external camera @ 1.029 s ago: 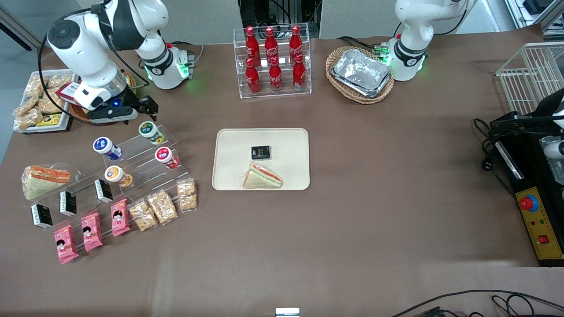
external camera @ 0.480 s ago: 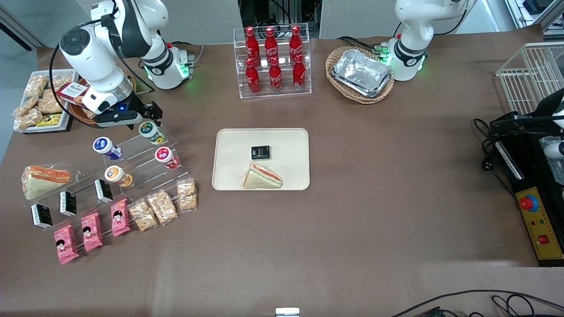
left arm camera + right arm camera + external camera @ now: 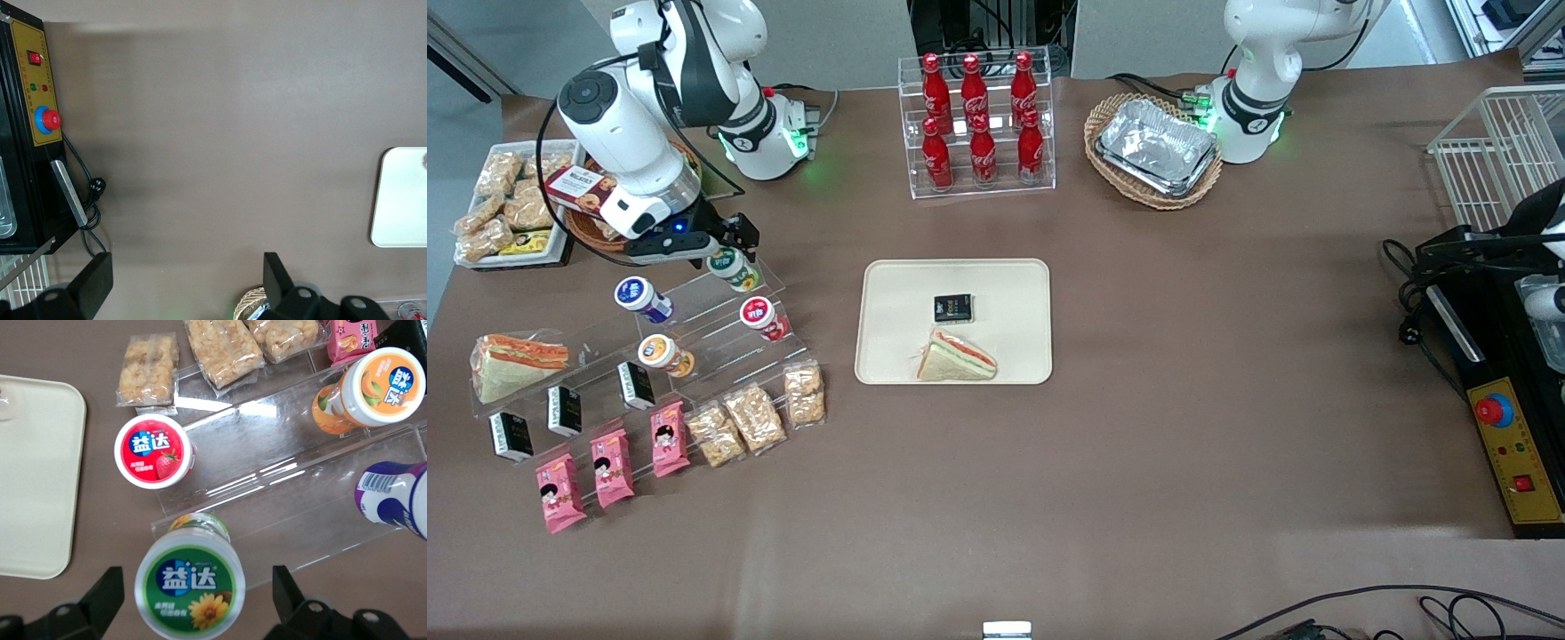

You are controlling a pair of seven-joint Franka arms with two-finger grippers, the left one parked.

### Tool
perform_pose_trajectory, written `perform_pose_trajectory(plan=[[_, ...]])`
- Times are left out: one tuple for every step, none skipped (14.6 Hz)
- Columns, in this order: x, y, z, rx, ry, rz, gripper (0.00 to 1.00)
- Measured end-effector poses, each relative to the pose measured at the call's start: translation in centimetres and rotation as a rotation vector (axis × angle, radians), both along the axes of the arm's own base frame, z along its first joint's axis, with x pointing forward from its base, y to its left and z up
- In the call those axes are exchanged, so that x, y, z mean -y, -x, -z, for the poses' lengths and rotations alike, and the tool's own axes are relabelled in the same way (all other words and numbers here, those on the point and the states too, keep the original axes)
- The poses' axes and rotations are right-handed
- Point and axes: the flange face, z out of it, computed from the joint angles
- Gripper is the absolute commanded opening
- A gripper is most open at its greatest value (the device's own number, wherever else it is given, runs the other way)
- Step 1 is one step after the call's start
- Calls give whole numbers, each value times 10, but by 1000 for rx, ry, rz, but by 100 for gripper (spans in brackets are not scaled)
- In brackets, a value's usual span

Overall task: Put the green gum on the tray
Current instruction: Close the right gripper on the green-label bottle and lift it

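The right arm's black two-finger gripper (image 3: 729, 242) hangs directly above the green gum (image 3: 730, 266), a small cylindrical bottle with a glossy green-and-white round lid and a yellow-green printed body. Its fingers (image 3: 100, 597) are spread wide, one on each side of the lid, gripping nothing. The bottle (image 3: 188, 588) stands on the top step of a clear acrylic stepped display stand (image 3: 694, 333) at the working arm's end of the brown table (image 3: 1183, 400). On the step below, nearer the front camera, sits a red-lidded bottle with a strawberry print (image 3: 153, 451); an orange-lidded bottle (image 3: 377, 385) and a blue-lidded bottle (image 3: 640, 298) stand upright on the same stand. Clear crinkly packets of pale puffed snacks (image 3: 754, 416) and pink wrapped bars (image 3: 609, 467) line the stand's lowest level.

The tray (image 3: 889, 311), flat, cream-beige and rectangular with rounded corners and a low rim, lies on the table well apart from the stand, toward the table's middle. It carries a small black packet (image 3: 952, 308) and a wrapped triangular sandwich (image 3: 956, 356). Farther from the front camera stands a clear rack of red cola bottles (image 3: 978, 120), with a wicker basket of crinkled silver foil trays (image 3: 1154, 149) beside it.
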Motion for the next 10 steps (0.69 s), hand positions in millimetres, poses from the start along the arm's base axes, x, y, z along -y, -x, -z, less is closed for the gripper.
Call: perform_pose_trajectory(plan=[[0,1,2,-2,0,0,75],[0,1,4,-3,0,0,64],[0,1,4,-3,0,0,58],[0,1,4,-3,0,0,50],[0,1,4,-3,0,0,49],[0,2,4,-3,0,0,49],[0,2,4,-4,0,1,41],[0,2,4,-5,0,1,40],[0,2,4,-5,0,1,40],[0,2,4,-5,0,1,40]])
